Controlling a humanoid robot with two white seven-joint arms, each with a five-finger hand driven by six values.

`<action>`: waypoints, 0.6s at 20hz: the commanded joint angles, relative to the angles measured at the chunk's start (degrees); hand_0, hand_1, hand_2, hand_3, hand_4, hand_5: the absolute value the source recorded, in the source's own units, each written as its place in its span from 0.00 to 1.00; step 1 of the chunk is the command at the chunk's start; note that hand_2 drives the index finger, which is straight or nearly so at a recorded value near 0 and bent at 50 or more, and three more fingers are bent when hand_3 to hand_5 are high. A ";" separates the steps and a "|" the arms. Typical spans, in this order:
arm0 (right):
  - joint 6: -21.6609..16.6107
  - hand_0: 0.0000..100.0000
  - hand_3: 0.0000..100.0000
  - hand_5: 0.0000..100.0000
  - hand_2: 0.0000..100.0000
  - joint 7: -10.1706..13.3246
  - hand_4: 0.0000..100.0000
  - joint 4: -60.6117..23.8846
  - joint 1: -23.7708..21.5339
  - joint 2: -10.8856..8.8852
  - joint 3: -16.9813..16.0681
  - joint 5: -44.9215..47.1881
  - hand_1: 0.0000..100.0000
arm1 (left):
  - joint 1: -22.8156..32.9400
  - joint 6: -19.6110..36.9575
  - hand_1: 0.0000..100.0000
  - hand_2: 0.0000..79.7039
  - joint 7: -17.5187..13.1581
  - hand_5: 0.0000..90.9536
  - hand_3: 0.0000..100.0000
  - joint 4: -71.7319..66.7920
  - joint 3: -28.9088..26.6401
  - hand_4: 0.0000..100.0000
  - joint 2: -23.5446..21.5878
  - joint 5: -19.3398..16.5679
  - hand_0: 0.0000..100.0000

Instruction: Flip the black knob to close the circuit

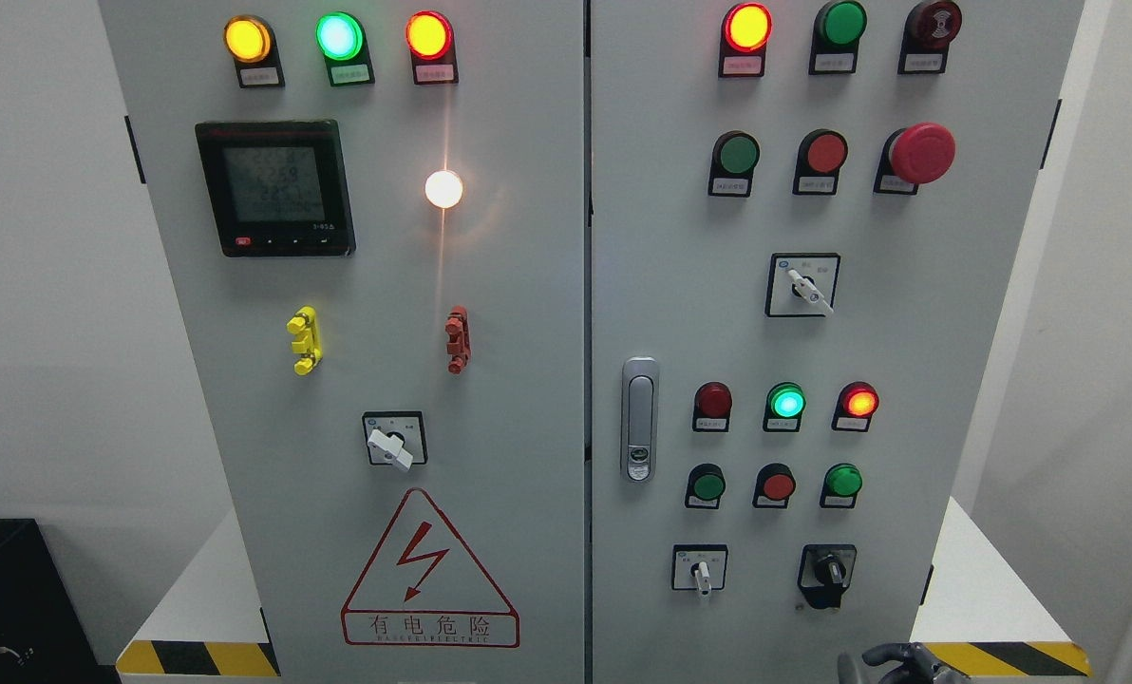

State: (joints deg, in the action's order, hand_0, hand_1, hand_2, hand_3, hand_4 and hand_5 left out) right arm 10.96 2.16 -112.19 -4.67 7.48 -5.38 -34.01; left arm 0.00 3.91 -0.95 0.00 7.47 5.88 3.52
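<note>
The black knob [827, 572] sits at the lower right of the grey cabinet's right door [680, 313], its handle pointing roughly straight up and down. My right hand [894, 662] just shows at the bottom edge, below and a little right of the knob, with curled dark fingers holding nothing and not touching the panel. My left hand is out of view.
A white selector switch [701, 572] sits left of the knob. Above are green and red push buttons [777, 485], lit indicator lamps [786, 402], another white selector [803, 285], a red emergency stop [919, 152] and a door latch [639, 418]. Left door carries a meter [273, 186].
</note>
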 commanded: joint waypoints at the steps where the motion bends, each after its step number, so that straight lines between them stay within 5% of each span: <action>1: -0.68 0.00 0.46 0.40 0.27 0.38 0.44 -4.88 -1.92 -0.19 1.87 19.29 0.02 | 1.23 0.04 0.56 0.00 -0.02 0.00 0.00 1.32 0.00 0.00 0.01 0.00 0.12; 5: -4.09 0.00 0.36 0.29 0.21 1.61 0.34 -5.06 -3.76 -0.27 1.78 28.80 0.00 | 1.23 0.04 0.56 0.00 -0.02 0.00 0.00 1.32 0.00 0.00 -0.08 0.00 0.12; 12: -8.50 0.00 0.23 0.10 0.10 -1.28 0.19 -4.27 -7.28 -0.36 1.78 34.88 0.00 | 1.23 0.04 0.56 0.00 -0.02 0.00 0.00 1.32 0.00 0.00 -0.08 0.00 0.12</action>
State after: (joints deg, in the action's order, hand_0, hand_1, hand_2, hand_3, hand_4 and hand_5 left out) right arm 3.78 2.42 -115.38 -9.61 7.30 -4.67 -6.25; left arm 0.00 3.92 -0.95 0.00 7.47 5.87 3.52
